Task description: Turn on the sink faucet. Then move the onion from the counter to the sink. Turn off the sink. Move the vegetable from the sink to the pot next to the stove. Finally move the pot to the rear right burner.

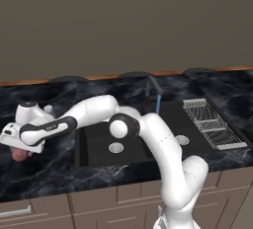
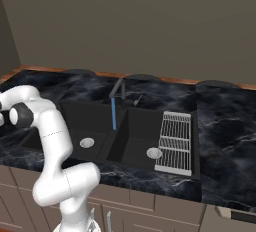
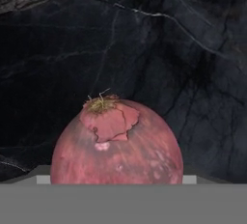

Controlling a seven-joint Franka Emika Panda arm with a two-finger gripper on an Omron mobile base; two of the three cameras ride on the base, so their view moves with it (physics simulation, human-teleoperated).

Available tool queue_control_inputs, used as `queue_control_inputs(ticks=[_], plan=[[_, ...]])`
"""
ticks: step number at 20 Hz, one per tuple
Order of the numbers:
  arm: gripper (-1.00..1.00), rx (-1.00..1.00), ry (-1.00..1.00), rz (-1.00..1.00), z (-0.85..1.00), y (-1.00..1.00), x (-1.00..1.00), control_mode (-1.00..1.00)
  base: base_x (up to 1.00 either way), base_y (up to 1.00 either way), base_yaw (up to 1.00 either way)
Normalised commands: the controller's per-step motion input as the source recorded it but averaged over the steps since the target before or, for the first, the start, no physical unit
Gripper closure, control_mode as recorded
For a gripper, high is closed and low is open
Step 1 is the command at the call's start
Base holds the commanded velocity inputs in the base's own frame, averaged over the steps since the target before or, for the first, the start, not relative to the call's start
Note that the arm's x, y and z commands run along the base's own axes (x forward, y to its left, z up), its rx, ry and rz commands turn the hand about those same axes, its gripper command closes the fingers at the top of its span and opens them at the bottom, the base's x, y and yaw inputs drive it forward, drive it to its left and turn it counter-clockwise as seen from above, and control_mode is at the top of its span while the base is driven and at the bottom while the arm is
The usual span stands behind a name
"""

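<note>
place: kitchen | evidence: marble counter (image 2: 225, 126), double-basin sink (image 2: 135, 141), faucet (image 2: 118, 90), base cabinets (image 1: 94, 206)

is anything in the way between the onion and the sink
Nothing visible. The onion sits on the counter left of the sink, under the hand, with bare marble between it and the near basin. The basin holds no objects, and water is running from the sink faucet.

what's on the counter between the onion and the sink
Nothing but bare black counter lies between the onion and the sink in the left base view; the robot's arm passes above that stretch.
</note>
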Motion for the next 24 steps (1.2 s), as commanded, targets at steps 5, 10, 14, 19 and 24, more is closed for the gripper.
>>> queue_control_inputs(ticks=[5,10,14,19,24], plan=[[1.0,0.0,-0.05,-0.01,0.41,-0.11,-0.08,-1.0,0.0,0.0,0.0],[1.0,0.0,-0.04,-0.04,0.53,-0.37,-0.2,-1.0,0.0,0.0,0.0],[1.0,0.0,-0.06,-0.04,0.38,-0.49,-0.26,-1.0,0.0,0.0,0.0],[1.0,0.0,-0.04,-0.05,0.16,-0.6,-0.26,-1.0,0.0,0.0,0.0],[1.0,0.0,-0.01,-0.06,0.1,-0.76,-0.18,-1.0,0.0,0.0,0.0]])
